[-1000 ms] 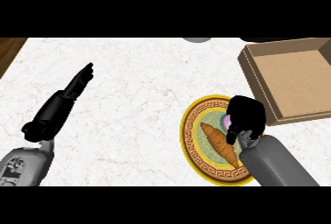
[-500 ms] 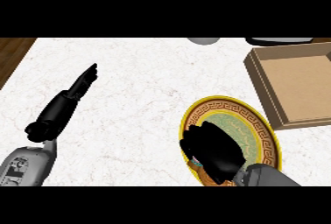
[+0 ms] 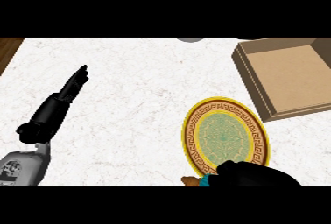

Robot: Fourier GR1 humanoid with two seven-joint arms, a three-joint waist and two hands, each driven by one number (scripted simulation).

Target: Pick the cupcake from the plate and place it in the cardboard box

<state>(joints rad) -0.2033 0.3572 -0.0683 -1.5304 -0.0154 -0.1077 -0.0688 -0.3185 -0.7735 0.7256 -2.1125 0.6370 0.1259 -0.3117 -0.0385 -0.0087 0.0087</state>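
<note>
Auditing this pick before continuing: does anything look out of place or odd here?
Yes. The plate is bare; the brown end of the bread and a teal bit, likely the cupcake, show beside the right hand at the lower edge, away from the cardboard box.

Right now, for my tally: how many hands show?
2: left hand open over the counter's left; right hand at the lower edge by the plate, curled round the cupcake.

counter: white marble top (image 3: 142,87), fills most of the view
far-left corner: brown wood strip (image 3: 9,46) beside the marble
top edge: grey round object (image 3: 190,39), cut off, unidentifiable
</note>
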